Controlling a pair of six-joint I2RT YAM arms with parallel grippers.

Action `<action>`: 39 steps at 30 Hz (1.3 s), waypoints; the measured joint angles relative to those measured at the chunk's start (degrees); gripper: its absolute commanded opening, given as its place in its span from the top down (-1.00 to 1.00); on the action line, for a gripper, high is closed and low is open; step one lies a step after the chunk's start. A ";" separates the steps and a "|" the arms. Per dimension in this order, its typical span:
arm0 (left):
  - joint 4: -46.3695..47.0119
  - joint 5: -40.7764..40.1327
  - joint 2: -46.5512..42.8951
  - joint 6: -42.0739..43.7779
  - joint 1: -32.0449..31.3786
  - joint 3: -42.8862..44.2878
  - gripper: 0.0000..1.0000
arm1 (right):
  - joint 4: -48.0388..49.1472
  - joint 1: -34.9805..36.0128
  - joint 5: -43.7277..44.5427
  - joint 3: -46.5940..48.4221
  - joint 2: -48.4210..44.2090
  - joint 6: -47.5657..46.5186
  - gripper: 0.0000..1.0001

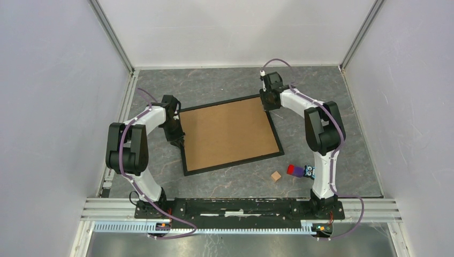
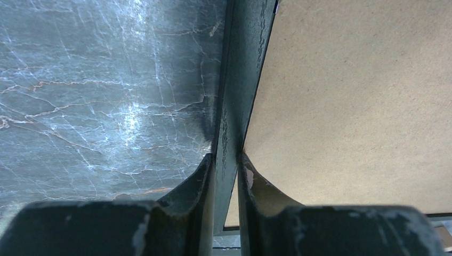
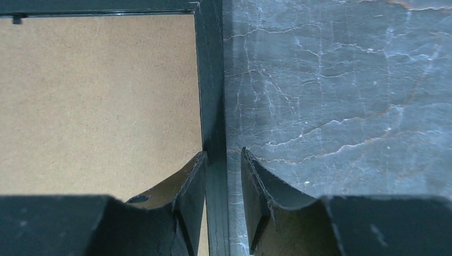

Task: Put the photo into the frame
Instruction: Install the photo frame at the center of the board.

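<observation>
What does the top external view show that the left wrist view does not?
Only top external: the whole frame, the right end effector at its far right corner, and a wooden block and small toys near the right arm's base. Only left wrist: the left end effector with its fingers pressed against both sides of the frame's left rail. Both: the brown backing board lying inside the frame, on the grey marbled table.

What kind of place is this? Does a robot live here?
Likely a robot test booth in a lab: a left arm and right arm bolted to a metal rail, plain grey walls boxing in the marbled table, and a picture frame on it.
</observation>
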 measured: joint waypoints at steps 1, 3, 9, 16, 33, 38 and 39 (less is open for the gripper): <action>-0.02 0.00 0.02 0.00 0.00 0.00 0.73 | -0.72 0.87 2.19 0.63 0.31 -0.15 0.26; -0.02 0.00 0.00 0.00 -0.02 0.00 0.73 | -1.66 2.45 6.16 1.44 0.76 -0.28 0.26; 0.00 0.00 0.00 0.00 -0.15 0.00 0.73 | -3.80 8.83 21.97 3.89 3.34 -0.92 0.25; 0.00 0.00 -0.09 0.00 -0.24 0.00 0.74 | -8.02 11.98 30.32 6.97 5.51 -1.09 0.16; 0.00 -0.02 -0.11 0.00 -0.28 0.00 0.73 | -1.16 -9.60 -11.63 -15.19 -26.47 -0.39 -0.05; 0.00 -0.02 -0.11 0.00 -0.31 0.00 0.74 | 3.52 -12.85 -22.69 -29.79 -29.59 0.24 0.16; 0.00 0.00 -0.11 0.00 -0.31 0.00 0.74 | 3.63 -13.31 -24.90 -32.06 -29.44 0.31 0.21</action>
